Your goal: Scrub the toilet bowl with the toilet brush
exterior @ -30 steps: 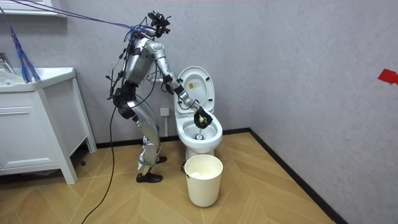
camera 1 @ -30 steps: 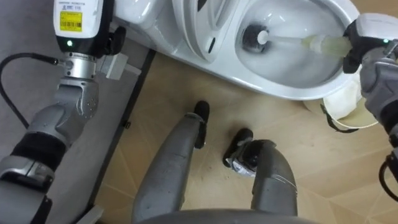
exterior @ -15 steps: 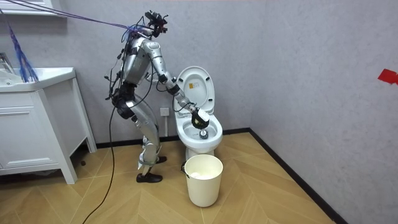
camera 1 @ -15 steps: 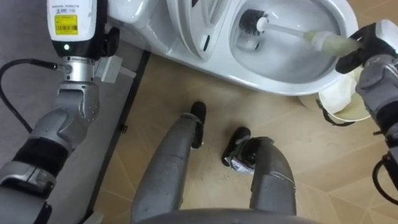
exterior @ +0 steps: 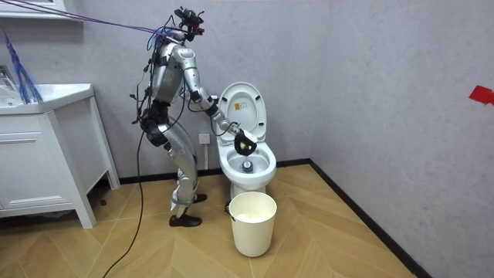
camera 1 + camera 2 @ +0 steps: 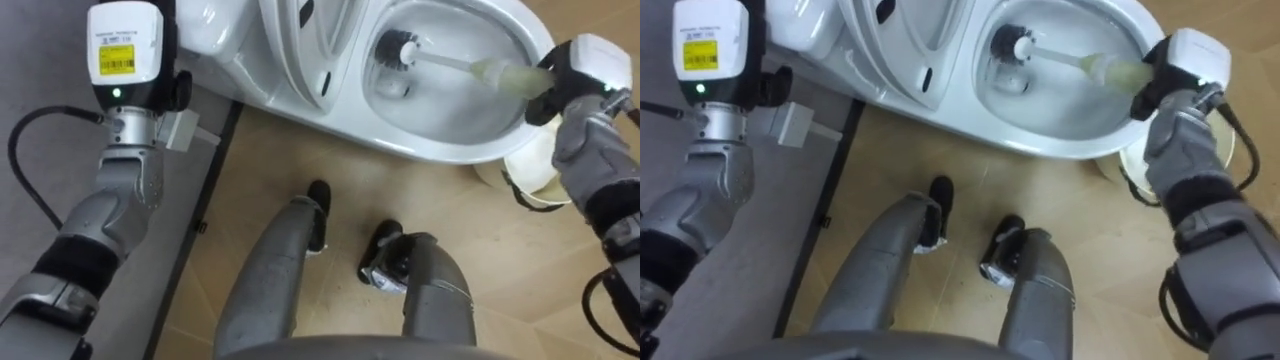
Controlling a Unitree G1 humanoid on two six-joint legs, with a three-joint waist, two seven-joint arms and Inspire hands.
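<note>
Bathroom floor, toilet bowl [image 6: 400,135] ahead — right hand [image 6: 578,72] curled round brush [image 6: 398,46] handle; press bristles into porcelain — short strokes.

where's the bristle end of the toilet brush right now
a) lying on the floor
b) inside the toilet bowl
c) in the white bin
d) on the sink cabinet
B: the toilet brush runs from the right hand, which grips its handle, down into the toilet bowl, with the bristle end low inside the bowl.
</note>
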